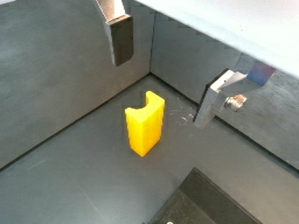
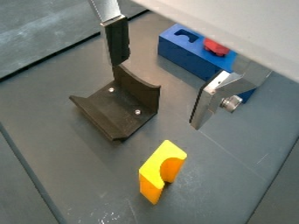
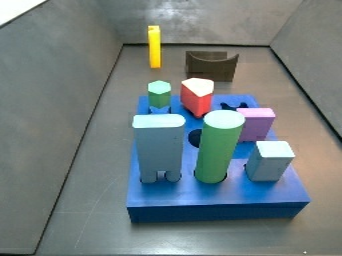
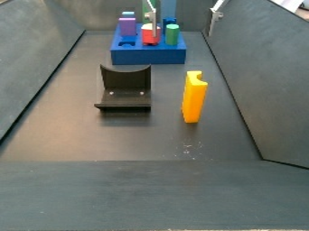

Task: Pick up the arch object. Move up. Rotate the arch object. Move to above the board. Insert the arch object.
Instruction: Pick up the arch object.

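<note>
The arch object (image 1: 145, 124) is a slim yellow block standing upright on the dark floor, its notched end up, and it shows in both side views (image 3: 154, 46) (image 4: 193, 97). My gripper (image 1: 162, 93) hangs above and apart from it, open, with nothing between the fingers (image 1: 121, 42). In a wrist view the arch object (image 2: 162, 171) lies farther than the gripper (image 2: 158, 94). The board (image 2: 184, 58) is a thick blue base with shaped holes, standing beyond the gripper. It carries several coloured blocks in both side views (image 3: 214, 205) (image 4: 145, 57).
The fixture (image 2: 117, 107) (image 4: 125, 88), a dark bracket on a base plate (image 3: 210, 66), stands on the floor between arch object and board. Grey walls enclose the floor. A green cylinder (image 3: 221, 146) and a tall light-blue block (image 3: 158, 148) rise from the board.
</note>
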You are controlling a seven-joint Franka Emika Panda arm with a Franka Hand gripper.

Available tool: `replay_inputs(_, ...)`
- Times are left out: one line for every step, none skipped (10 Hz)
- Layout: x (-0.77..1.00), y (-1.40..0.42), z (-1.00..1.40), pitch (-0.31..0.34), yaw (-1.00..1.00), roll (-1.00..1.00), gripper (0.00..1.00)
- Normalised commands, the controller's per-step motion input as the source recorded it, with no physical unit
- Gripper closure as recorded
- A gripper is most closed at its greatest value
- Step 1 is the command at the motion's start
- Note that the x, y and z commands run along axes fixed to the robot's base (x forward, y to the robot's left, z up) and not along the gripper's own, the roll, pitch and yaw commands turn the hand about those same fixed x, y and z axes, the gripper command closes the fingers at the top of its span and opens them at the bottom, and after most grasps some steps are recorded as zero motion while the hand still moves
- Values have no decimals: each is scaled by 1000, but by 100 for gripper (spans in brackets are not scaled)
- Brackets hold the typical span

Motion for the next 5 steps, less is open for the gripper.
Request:
replay_inputs(-54, 3, 0, 0, 0, 0, 0)
replay_inputs(-343, 183, -694, -6, 0, 0, 0)
replay_inputs(-186, 149, -1000, 0, 9, 0, 0)
replay_inputs(-100, 166, -1000, 0, 3, -23, 0)
replay_inputs(49, 189, -849, -50, 11, -161, 0)
